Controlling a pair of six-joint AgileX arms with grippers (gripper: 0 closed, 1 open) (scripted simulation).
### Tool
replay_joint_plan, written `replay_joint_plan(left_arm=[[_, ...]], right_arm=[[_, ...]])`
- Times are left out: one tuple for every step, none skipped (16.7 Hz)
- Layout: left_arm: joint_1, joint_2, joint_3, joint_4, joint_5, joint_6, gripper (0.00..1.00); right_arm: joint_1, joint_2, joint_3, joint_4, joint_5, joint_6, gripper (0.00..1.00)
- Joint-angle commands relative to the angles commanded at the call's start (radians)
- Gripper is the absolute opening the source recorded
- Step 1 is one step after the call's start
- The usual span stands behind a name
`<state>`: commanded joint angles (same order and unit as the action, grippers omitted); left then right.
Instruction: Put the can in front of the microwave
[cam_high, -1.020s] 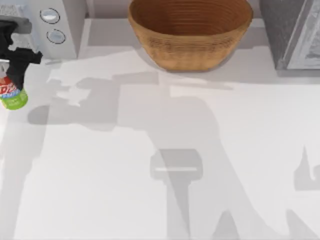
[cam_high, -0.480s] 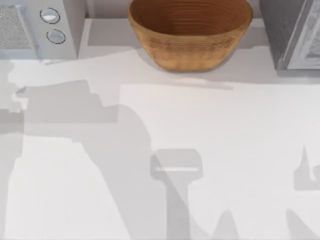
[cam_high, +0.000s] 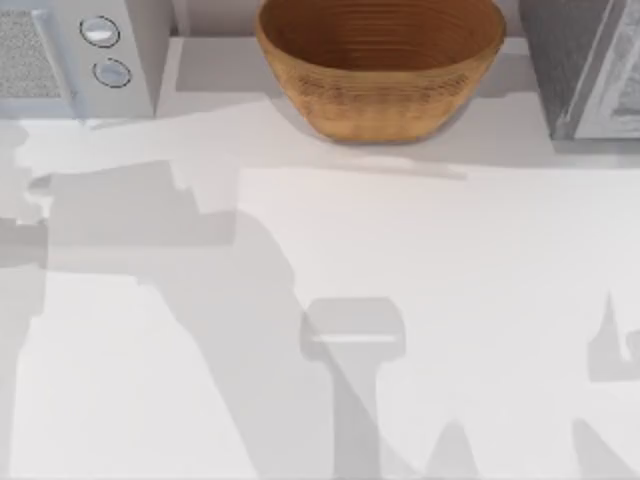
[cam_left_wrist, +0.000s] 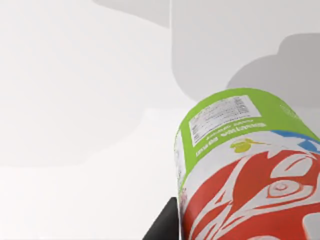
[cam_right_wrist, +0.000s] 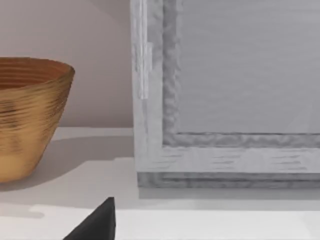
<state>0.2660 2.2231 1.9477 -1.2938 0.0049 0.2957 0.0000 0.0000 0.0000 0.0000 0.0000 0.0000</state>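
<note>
Your left hand (cam_left_wrist: 165, 227) gripped the soda can (cam_left_wrist: 245, 170), its long axis pointing away from the hand, green end toward the worktop (cam_left_wrist: 75, 100).

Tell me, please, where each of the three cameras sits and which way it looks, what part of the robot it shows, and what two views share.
Top view: above the table, looking down on the white table, light grey-white microwave, woven brown basket, speckled grey box.
Left wrist view: on the left arm, close on the red, white and green can over the table; a dark finger shows.
Right wrist view: on the right arm, facing basket and box; a dark fingertip.
Shared: basket, box.
</note>
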Motion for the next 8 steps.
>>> replay_joint_plan(left_arm=[[0.000, 0.000, 0.000, 0.000, 0.000, 0.000, 0.00], [0.000, 0.000, 0.000, 0.000, 0.000, 0.000, 0.00], [0.000, 0.000, 0.000, 0.000, 0.000, 0.000, 0.08], [0.000, 0.000, 0.000, 0.000, 0.000, 0.000, 0.15], [0.000, 0.000, 0.000, 0.000, 0.000, 0.000, 0.23], [0.000, 0.000, 0.000, 0.000, 0.000, 0.000, 0.30], [0.000, 0.000, 0.000, 0.000, 0.000, 0.000, 0.38], [0.000, 0.000, 0.000, 0.000, 0.000, 0.000, 0.45]], right_arm=[[0.000, 0.000, 0.000, 0.000, 0.000, 0.000, 1.00], [0.000, 0.000, 0.000, 0.000, 0.000, 0.000, 1.00], [0.000, 0.000, 0.000, 0.000, 0.000, 0.000, 1.00], [0.000, 0.000, 0.000, 0.000, 0.000, 0.000, 1.00], [0.000, 0.000, 0.000, 0.000, 0.000, 0.000, 1.00], [0.000, 0.000, 0.000, 0.000, 0.000, 0.000, 1.00], [0.000, 0.000, 0.000, 0.000, 0.000, 0.000, 1.00], [0.000, 0.000, 0.000, 0.000, 0.000, 0.000, 1.00]])
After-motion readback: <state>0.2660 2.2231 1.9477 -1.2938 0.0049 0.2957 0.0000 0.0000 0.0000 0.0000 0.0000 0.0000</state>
